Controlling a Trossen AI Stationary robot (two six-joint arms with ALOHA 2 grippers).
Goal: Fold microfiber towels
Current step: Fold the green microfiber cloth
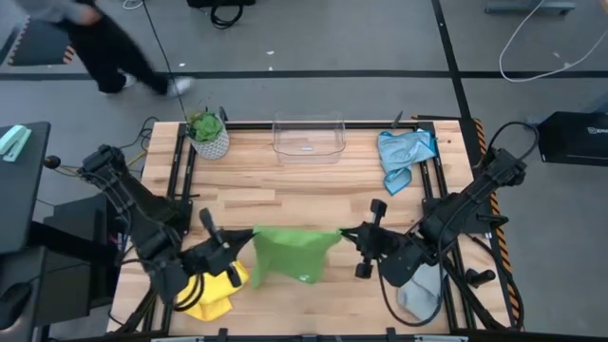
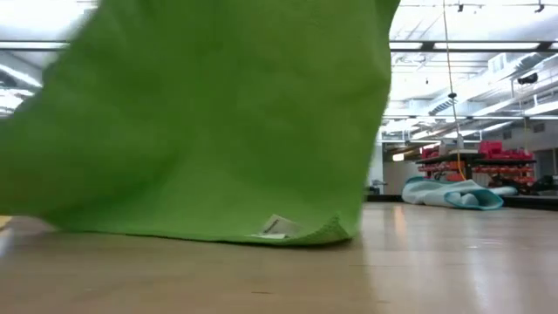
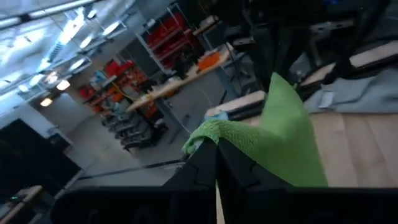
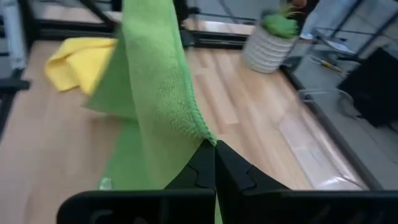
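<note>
The bright green towel (image 1: 290,252) hangs stretched between my two grippers over the table's near middle. Its lower edge with a white label (image 2: 277,228) rests on the table. My left gripper (image 1: 249,237) is shut on its left upper corner and my right gripper (image 1: 344,235) on its right upper corner. The yellow towel (image 1: 211,293) lies crumpled under the left arm near the front edge. The pale grey towel (image 1: 423,290) lies under the right arm. The light blue towel (image 1: 404,157) lies crumpled at the far right. My left gripper (image 3: 216,146) pinches a corner of the green towel (image 3: 208,132) between its two fingers, coming level from the table's left. The cloth bunches at the fingertips and falls away below them. My right gripper (image 4: 214,146) pinches the green towel's upper edge at a corner (image 4: 200,127) between its two fingers, coming slanted down from the table's right. The cloth hangs below the fingers, and its lower part lies on the table.
A clear plastic bin (image 1: 308,136) stands at the far middle, and a potted plant (image 1: 209,135) at the far left. Bare wood lies between the bin and the green towel. A person (image 1: 104,47) walks on the floor beyond the far left corner.
</note>
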